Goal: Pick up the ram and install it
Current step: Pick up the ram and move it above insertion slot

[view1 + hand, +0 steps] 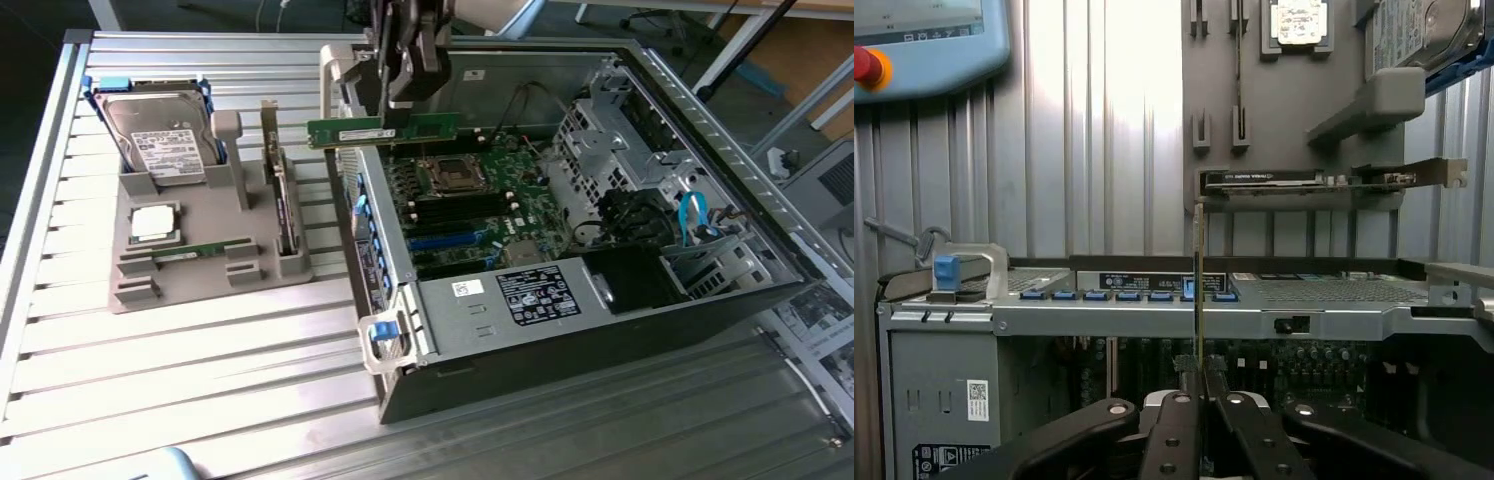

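The ram (350, 132) is a long green stick with a white sticker, held level in the air above the open computer case (534, 300), over the end of the motherboard (497, 170) near the processor socket. My gripper (404, 108) comes down from above and is shut on the ram's upper edge. In the wrist view the ram (1199, 280) shows edge-on as a thin upright line, pinched between the black fingers (1176, 420) of the gripper (1200, 378), with the case's metal rim (1154, 318) behind it.
On the exterior view's left, a grey holder tray (174, 290) carries a hard drive (154, 140), a square processor (154, 222) and an upright expansion card (280, 200). The case has a drive cage (627, 150) and blue cable (691, 215). A pendant (924, 40) lies on the table.
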`<state>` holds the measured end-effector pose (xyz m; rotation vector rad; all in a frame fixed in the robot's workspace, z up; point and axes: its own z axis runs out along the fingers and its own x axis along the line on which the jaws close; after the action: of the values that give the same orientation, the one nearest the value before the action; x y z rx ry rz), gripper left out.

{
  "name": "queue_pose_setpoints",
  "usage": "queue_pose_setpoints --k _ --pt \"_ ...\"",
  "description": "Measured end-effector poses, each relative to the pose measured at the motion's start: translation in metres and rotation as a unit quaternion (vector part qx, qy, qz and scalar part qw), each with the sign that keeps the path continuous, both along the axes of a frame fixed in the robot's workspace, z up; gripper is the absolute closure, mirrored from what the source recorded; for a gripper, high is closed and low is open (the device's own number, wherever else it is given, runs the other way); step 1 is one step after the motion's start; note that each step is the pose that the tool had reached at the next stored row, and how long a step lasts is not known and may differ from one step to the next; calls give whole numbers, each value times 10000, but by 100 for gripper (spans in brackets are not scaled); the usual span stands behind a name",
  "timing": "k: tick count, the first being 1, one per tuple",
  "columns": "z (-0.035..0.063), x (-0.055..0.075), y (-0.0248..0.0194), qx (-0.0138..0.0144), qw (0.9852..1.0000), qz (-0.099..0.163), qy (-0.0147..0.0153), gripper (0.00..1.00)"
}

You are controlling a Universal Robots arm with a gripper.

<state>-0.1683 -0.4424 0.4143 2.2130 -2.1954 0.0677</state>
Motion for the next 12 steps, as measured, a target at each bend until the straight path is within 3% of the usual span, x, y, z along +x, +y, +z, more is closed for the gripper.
queue_pose_setpoints --k 12 --pt "0 184 0 0 10000 0 0 88"
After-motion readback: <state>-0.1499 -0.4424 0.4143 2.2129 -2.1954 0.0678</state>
